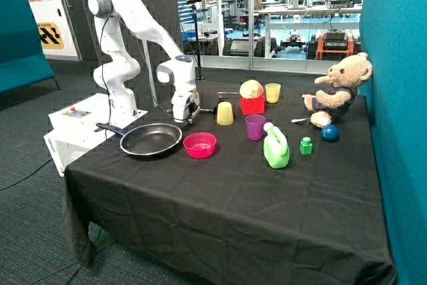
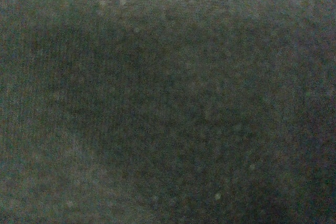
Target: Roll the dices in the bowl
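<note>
Black frying pan (image 1: 151, 140) at surface edge. White arm's tool (image 1: 185, 117) low behind pan, near black-clothed surface (image 1: 227, 198); finger state cannot tell. Small shallow pink-magenta plastic bowl (image 1: 199, 145) just beside pan. Yellow cup (image 1: 225, 113), purple cup (image 1: 255, 127) behind bowl. Dice not discernible. Wrist view: dark cloth only.

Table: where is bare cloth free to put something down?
The table is bare across the near half, in front of the pan, bowl and green jug. Crowded behind them, around the cups and the end effector.
</note>
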`<state>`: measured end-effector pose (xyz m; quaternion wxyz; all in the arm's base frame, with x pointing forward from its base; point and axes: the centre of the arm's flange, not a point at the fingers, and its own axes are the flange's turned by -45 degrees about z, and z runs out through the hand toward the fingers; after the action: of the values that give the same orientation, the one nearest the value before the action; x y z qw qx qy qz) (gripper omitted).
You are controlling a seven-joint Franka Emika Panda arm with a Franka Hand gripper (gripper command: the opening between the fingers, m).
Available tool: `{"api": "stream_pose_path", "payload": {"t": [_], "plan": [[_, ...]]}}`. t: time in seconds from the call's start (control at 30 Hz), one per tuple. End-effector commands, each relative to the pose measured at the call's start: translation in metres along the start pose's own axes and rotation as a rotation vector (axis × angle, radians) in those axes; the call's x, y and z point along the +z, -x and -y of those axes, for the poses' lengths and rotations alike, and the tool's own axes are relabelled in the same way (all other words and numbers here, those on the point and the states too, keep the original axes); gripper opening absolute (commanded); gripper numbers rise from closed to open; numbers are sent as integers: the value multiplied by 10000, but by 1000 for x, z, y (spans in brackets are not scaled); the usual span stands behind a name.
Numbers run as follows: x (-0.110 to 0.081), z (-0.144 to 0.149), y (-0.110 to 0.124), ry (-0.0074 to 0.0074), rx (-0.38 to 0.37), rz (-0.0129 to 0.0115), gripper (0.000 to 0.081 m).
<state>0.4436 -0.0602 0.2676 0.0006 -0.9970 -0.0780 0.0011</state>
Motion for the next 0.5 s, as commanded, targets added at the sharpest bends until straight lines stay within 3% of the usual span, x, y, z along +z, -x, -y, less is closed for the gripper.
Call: {"api": "stream_pose_path", "payload": {"t": [0.0, 0.33, 0.47], "plan": [[-1, 1, 2, 13, -71, -22, 0], [-2, 3, 1, 13, -136, -22, 0], [-12, 5, 1, 13, -234, -22, 0]]}}
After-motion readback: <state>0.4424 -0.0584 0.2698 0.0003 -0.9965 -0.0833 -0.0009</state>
